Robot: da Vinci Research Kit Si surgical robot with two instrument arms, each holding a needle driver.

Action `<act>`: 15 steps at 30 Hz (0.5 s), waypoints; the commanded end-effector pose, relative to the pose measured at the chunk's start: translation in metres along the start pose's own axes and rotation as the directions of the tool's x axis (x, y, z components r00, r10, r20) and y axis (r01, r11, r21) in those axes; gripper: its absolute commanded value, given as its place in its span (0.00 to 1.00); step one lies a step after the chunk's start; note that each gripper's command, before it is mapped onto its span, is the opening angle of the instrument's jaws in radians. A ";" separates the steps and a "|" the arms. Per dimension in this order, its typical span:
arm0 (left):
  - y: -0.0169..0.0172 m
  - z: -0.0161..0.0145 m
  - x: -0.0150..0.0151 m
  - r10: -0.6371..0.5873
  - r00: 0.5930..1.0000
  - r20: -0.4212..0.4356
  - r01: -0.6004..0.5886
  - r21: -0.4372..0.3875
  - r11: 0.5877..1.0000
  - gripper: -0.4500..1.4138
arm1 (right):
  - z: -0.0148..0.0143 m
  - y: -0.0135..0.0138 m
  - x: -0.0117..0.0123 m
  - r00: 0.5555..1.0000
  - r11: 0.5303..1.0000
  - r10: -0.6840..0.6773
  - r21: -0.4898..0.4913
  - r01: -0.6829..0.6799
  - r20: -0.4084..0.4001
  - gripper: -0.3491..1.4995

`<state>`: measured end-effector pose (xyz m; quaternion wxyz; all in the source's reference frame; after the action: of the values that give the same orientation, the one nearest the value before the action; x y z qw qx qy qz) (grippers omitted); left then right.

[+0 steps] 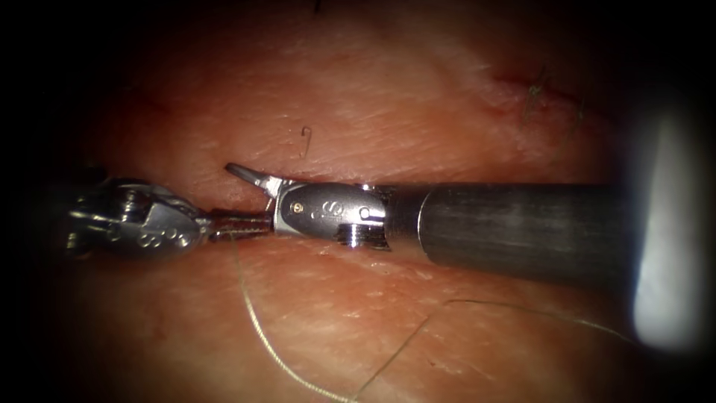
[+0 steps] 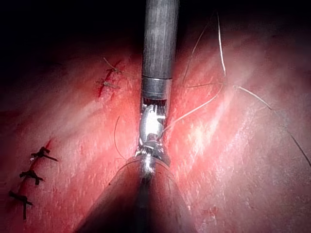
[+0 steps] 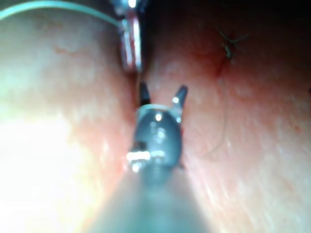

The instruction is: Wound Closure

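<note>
Surface: pink-red pork tissue (image 1: pixel 373 104) lies under both tools, with a dark narrow cut (image 1: pixel 224 198) running between their tips.
Right tool: the silver wristed needle driver on the dark shaft (image 3: pixel 163 92) has its jaws spread in a clear V and holds nothing; one jaw points up and away from the cut, just above the tissue.
Left tool: the silver needle driver (image 1: pixel 235 225) faces the right tool tip to tip, almost touching it. Its dark ridged jaws look closed on the thread at the cut.
Thread: the thin pale suture thread (image 1: pixel 257 328) leaves the left jaws, trails down across the near tissue and loops back towards the right.
Needle: I cannot tell where it lies.
Farther off: short dark stitch ends (image 1: pixel 533 93) sit in a reddened spot, well apart from both tools.
</note>
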<state>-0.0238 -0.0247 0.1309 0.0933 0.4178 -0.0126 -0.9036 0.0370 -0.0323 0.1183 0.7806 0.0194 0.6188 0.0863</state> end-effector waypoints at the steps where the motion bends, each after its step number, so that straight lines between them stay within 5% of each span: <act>1: -0.0002 0.0007 -0.0002 0.003 1.000 0.001 -0.003 -0.001 1.000 0.00 | 0.0007 -0.0003 -0.0004 1.000 1.000 -0.001 0.004 0.001 -0.004 0.55; 15: -0.0044 0.0010 0.0000 -0.021 0.997 -0.070 0.023 0.030 0.999 0.00 | 0.0008 -0.0009 -0.0003 1.000 1.000 -0.004 0.019 0.005 -0.012 0.52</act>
<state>-0.0247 -0.0198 0.1310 0.0771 0.4560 -0.0186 -0.8864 0.0372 -0.0330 0.1183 0.7769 0.0248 0.6242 0.0790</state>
